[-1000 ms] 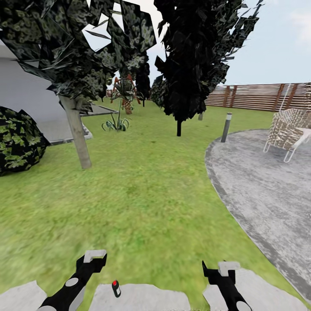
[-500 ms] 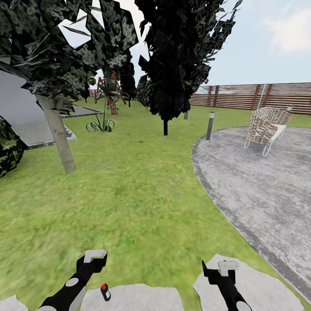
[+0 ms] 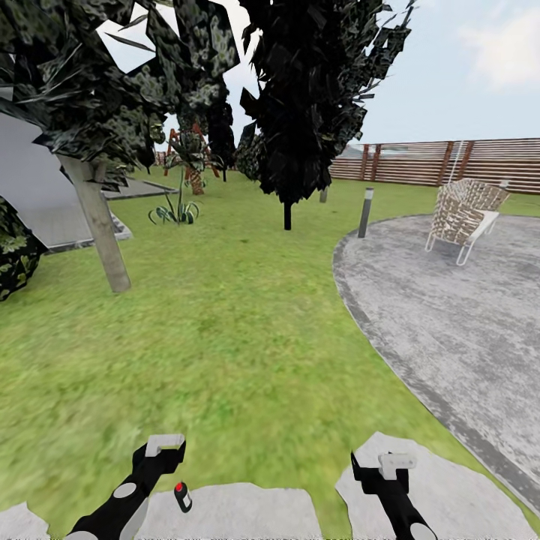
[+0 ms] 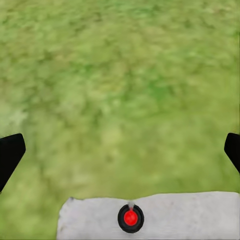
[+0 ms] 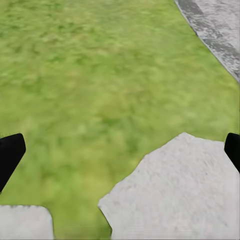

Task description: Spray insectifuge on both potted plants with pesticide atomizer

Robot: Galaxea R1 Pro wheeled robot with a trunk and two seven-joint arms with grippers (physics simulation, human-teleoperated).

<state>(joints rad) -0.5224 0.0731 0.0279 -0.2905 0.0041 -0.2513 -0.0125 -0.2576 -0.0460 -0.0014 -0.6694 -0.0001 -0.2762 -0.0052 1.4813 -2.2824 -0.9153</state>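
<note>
The pesticide atomizer (image 3: 181, 496), a small black bottle with a red top, stands on a pale stepping stone (image 3: 247, 514) at the near edge of the lawn. It sits just right of my left gripper (image 3: 160, 452) and below it. In the left wrist view the atomizer (image 4: 130, 218) is seen from above, centred between the widely parted fingers of the left gripper (image 4: 120, 152), which is open and empty. My right gripper (image 3: 381, 466) is open too, over grass and another stone (image 5: 180, 195). The potted plants are out of view.
Lawn stretches ahead. A tree trunk (image 3: 101, 236) stands at left, a dark tree (image 3: 300, 105) at centre, and a striped low plant (image 3: 174, 214) behind. To the right lies a grey paved patio (image 3: 450, 315) with a bollard light (image 3: 365, 212), a wicker chair (image 3: 463, 214) and a slat fence (image 3: 465, 161).
The whole view has swung to the right, so trees, patio and atomizer sit further left in the picture. Both grippers hold the same pose, open.
</note>
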